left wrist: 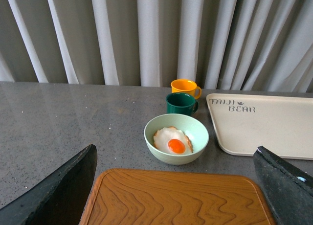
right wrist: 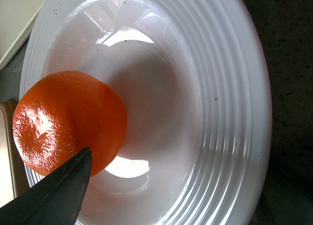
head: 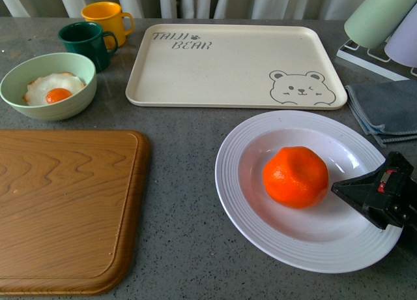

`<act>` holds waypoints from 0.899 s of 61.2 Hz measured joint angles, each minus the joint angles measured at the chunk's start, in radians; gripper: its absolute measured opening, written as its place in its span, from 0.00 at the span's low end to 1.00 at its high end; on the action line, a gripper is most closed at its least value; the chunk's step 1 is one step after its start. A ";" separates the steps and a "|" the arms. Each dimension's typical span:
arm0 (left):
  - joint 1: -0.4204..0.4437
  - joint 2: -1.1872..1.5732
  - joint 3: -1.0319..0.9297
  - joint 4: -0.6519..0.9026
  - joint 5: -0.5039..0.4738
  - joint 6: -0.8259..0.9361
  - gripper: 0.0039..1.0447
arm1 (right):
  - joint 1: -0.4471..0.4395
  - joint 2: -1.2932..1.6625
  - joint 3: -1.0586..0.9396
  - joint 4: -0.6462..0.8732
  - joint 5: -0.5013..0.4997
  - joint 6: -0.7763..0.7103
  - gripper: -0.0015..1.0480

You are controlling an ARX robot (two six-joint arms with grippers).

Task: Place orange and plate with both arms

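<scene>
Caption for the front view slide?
Orange rests in white plate, right hand over its rim; tray behind, board at left.

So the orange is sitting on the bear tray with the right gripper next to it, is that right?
Not quite: the orange sits on the white plate, not the bear tray, as the front view shows. The right gripper is next to it.

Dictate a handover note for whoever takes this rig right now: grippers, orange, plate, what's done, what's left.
Left gripper: open, empty, near the board.
Right gripper: at the plate's right rim, beside the orange; open or shut unclear.
Plate sits on the table, near the tray.
Done: orange in plate.
Left: likely placing the plate; no clear grip on it yet.
</scene>
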 joint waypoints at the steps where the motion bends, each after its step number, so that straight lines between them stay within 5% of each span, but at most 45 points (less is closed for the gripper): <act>1: 0.000 0.000 0.000 0.000 0.000 0.000 0.92 | 0.001 0.006 0.003 0.002 0.002 -0.002 0.91; 19: 0.000 0.000 0.000 0.000 0.000 0.000 0.92 | 0.015 0.042 0.023 0.013 0.019 -0.025 0.80; 42: 0.000 0.000 0.000 0.000 0.000 0.000 0.92 | 0.022 0.067 0.013 0.012 0.020 -0.013 0.26; 55: 0.000 0.000 0.000 0.000 0.000 0.000 0.92 | 0.024 0.065 0.018 0.047 -0.002 0.065 0.09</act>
